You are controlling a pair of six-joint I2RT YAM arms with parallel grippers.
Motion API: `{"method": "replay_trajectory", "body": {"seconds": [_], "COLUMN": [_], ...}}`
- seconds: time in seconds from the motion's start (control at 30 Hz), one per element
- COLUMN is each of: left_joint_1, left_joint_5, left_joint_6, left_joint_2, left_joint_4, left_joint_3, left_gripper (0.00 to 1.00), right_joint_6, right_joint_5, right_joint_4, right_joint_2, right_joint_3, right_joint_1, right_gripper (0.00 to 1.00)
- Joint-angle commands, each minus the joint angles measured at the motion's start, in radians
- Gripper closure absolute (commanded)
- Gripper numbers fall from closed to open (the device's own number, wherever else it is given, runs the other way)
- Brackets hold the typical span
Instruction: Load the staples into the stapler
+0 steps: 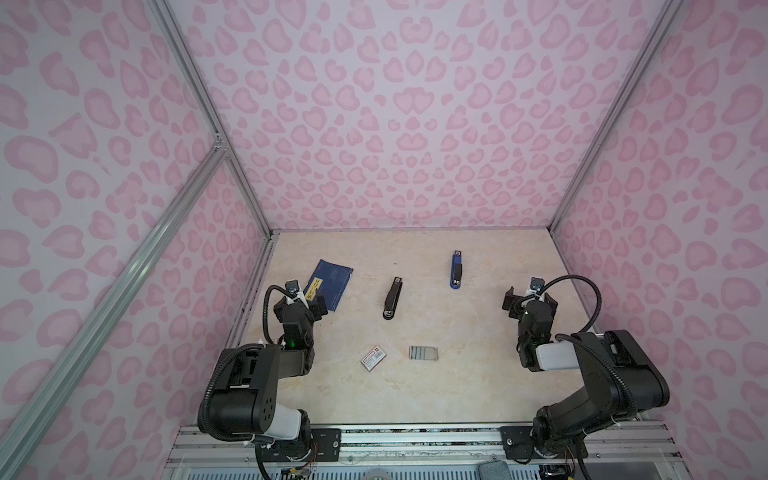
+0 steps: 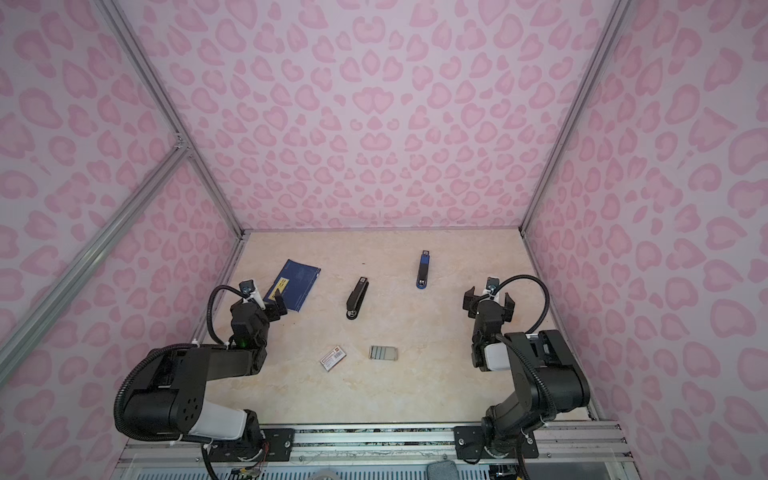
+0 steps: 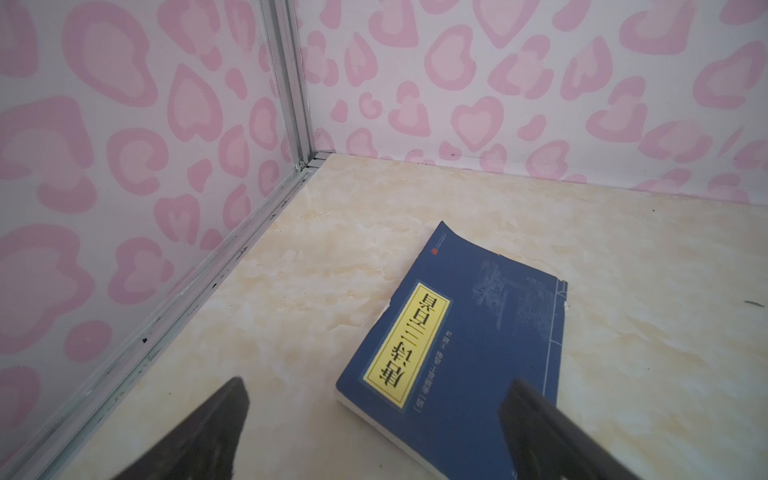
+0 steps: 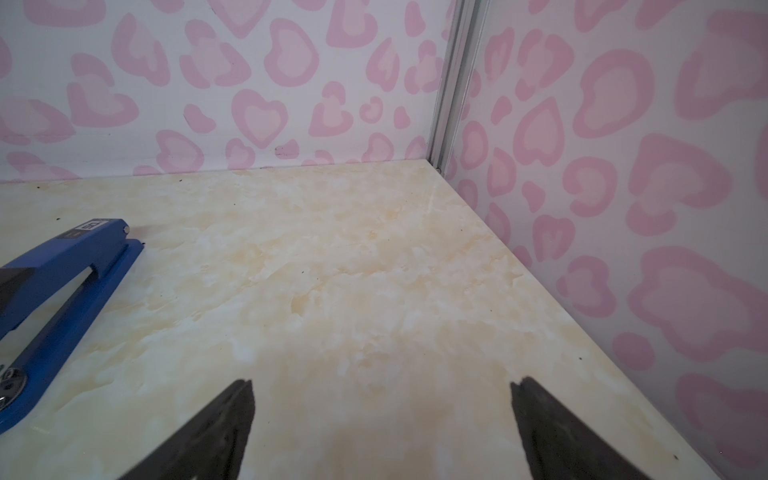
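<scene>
A black stapler lies shut near the table's middle. Further back to the right lies a blue stapler. The staples, a small ribbed silvery rectangle, rest flat nearer the front. My left gripper hovers open at the left, over the near corner of a blue book, holding nothing. At the right my right gripper stands open over bare table, well right of the blue stapler.
A blue book with a yellow label lies at the back left. A red-and-white cardboard box sits left of the staples. Pink-patterned walls enclose the table on three sides.
</scene>
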Motion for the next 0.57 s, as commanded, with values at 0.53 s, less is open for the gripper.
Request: {"method": "replay_trajectory", "body": {"seconds": [0.53], "left_joint_1": [0.004], "left_joint_5": [0.010], "left_joint_6": [-0.010], "left_joint_2": [-0.001], "left_joint_4": [0.009], "left_joint_3": [0.010], "left_gripper": [0.02], "right_joint_6": [-0.005], "right_joint_5": [0.008], "right_joint_4": [0.032], "right_joint_2": [0.007], "right_joint_3": [-0.008], "right_joint_1": [0.009], "right_gripper": [0.01]}}
